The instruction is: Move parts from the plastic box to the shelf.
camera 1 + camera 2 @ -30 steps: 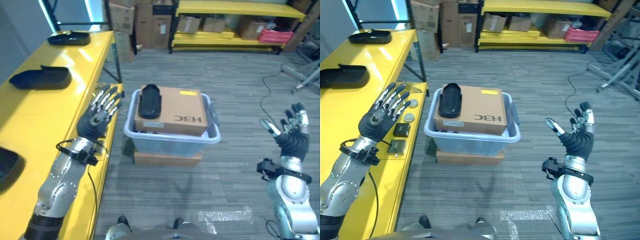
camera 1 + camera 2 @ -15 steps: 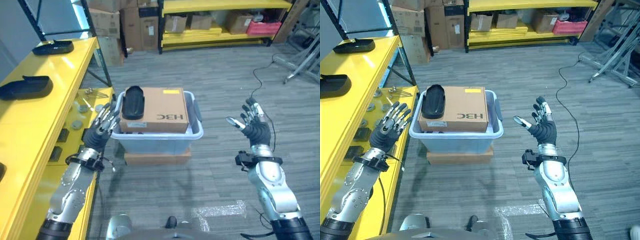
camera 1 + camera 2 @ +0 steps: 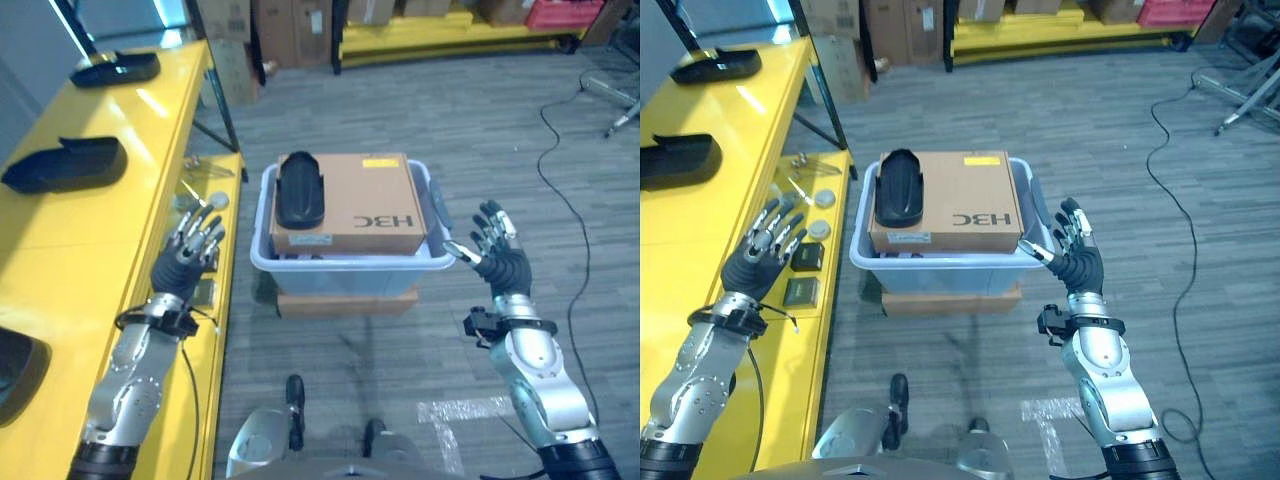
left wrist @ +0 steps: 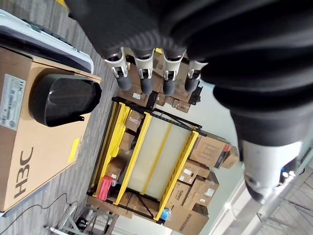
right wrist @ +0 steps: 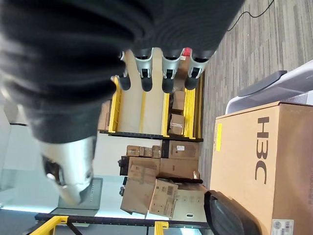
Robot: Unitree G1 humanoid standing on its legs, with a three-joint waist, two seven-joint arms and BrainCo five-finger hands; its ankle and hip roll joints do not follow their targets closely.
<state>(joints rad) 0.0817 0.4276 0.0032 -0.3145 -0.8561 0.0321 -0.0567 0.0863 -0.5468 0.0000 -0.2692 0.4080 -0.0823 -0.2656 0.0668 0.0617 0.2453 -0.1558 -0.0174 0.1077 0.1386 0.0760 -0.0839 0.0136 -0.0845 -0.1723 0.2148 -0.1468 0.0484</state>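
A pale blue plastic box (image 3: 345, 268) stands on the floor on a flat cardboard piece. A brown cardboard box (image 3: 365, 205) lies across its top, and a black curved part (image 3: 298, 188) rests on that box's left end. My left hand (image 3: 188, 256) is open, fingers straight, over the edge of the yellow shelf (image 3: 60, 250), left of the plastic box. My right hand (image 3: 495, 258) is open beside the plastic box's right rim. In the left wrist view, the black part (image 4: 61, 95) shows past the straight fingers (image 4: 151, 81).
Other black parts (image 3: 65, 163) lie on the yellow shelf, one further back (image 3: 115, 68) and one at the near left (image 3: 18, 365). Small items (image 3: 805, 258) sit on the shelf's lower ledge. Yellow racks with cartons (image 3: 300, 25) line the back. A black cable (image 3: 560, 130) runs over the floor on the right.
The camera has shifted. My right hand has come in closer to the plastic box's right rim. My left hand stays open near the shelf edge.
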